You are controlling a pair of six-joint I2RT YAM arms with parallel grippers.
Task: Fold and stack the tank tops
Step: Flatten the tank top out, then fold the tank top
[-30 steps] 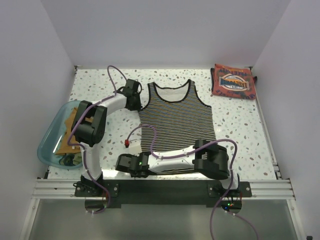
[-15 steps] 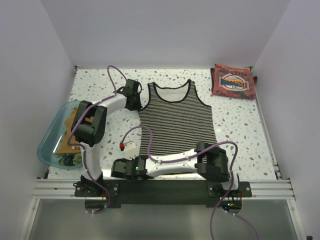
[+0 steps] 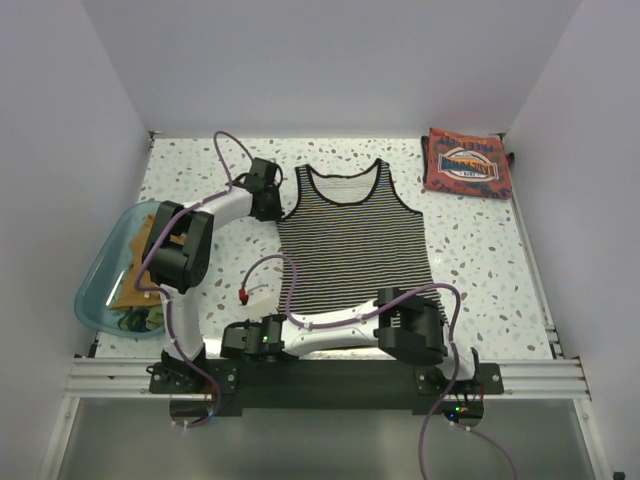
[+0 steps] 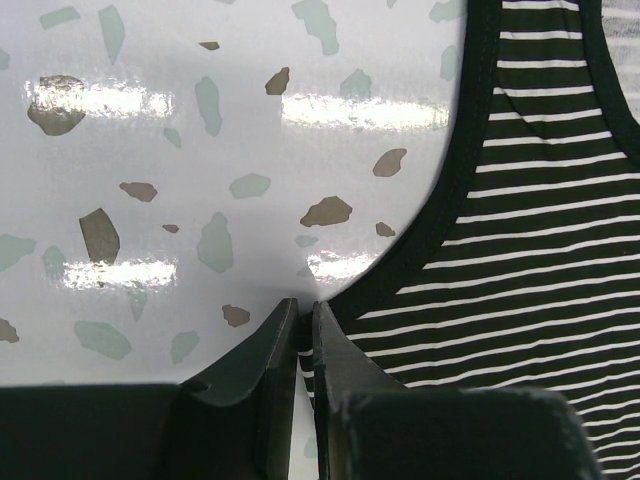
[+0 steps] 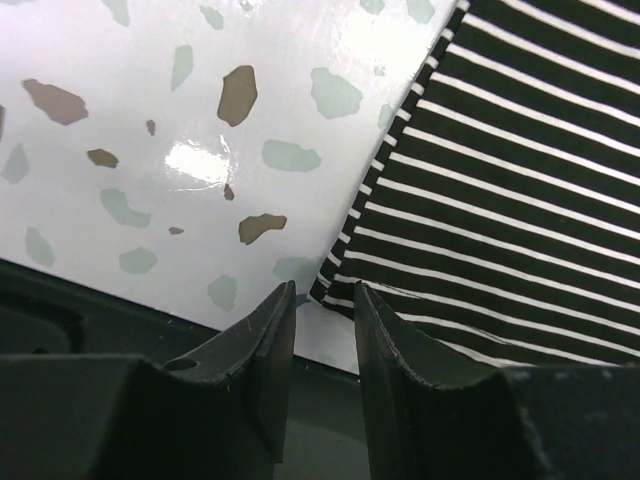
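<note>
A black-and-white striped tank top (image 3: 350, 240) lies flat in the middle of the table. My left gripper (image 3: 274, 203) is at its left armhole. In the left wrist view the left gripper (image 4: 305, 303) is nearly shut at the dark trim of the striped tank top (image 4: 520, 230). My right gripper (image 3: 245, 338) lies low along the near edge. In the right wrist view the right gripper (image 5: 324, 290) is open, with the near-left hem corner of the striped tank top (image 5: 500, 190) just beyond its fingertips. A folded rust-red tank top (image 3: 466, 162) lies at the back right.
A translucent teal bin (image 3: 95, 285) with mustard-orange cloth (image 3: 135, 280) stands at the left edge. A purple cable with a white-and-red plug (image 3: 250, 295) runs along the right arm. The black base rail (image 3: 330, 375) runs along the near edge, under the right arm.
The right arm has slid left and nearer along the striped top's bottom hem, its jaws a little wider. The left arm has stayed at the armhole.
</note>
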